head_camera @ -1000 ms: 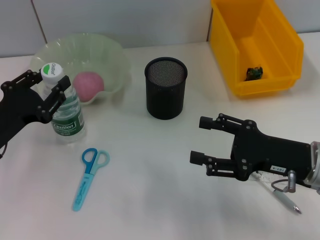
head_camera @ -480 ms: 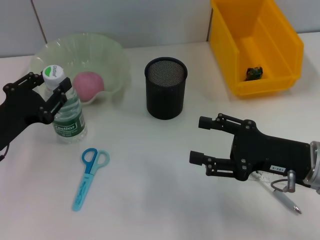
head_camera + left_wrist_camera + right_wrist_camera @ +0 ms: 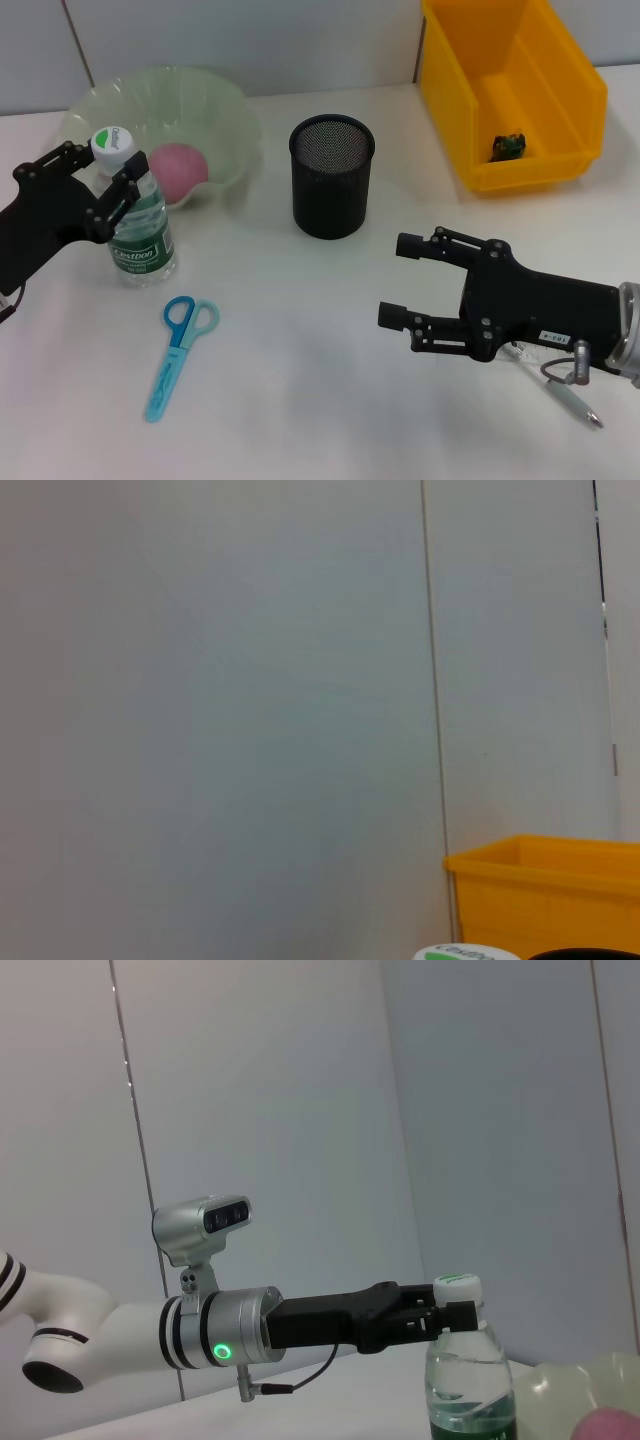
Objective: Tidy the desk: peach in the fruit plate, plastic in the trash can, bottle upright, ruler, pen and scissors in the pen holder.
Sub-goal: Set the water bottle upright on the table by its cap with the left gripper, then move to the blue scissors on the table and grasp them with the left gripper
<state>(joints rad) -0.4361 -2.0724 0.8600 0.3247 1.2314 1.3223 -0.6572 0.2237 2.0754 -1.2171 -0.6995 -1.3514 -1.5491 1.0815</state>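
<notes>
The clear water bottle (image 3: 140, 235) with a white and green cap stands on the table, leaning slightly right, in front of the green fruit plate (image 3: 225, 110). My left gripper (image 3: 100, 175) is shut on its neck just under the cap; this also shows in the right wrist view (image 3: 440, 1318). The pink peach (image 3: 178, 168) lies in the plate. Blue scissors (image 3: 178, 350) lie flat on the table below the bottle. My right gripper (image 3: 395, 280) is open and empty, right of the table's middle. A pen (image 3: 570, 397) lies partly hidden under the right arm. A ruler shows partly under the right arm too.
A black mesh pen holder (image 3: 332, 178) stands at the centre back. A yellow bin (image 3: 560, 165) at the back right holds a small dark crumpled item (image 3: 508, 146). The left wrist view shows only a wall, the bin's edge (image 3: 560, 880) and the bottle cap (image 3: 465, 952).
The bottle's cap has shifted right with my left gripper, so the bottle now leans a little to the right. The right arm has not moved.
</notes>
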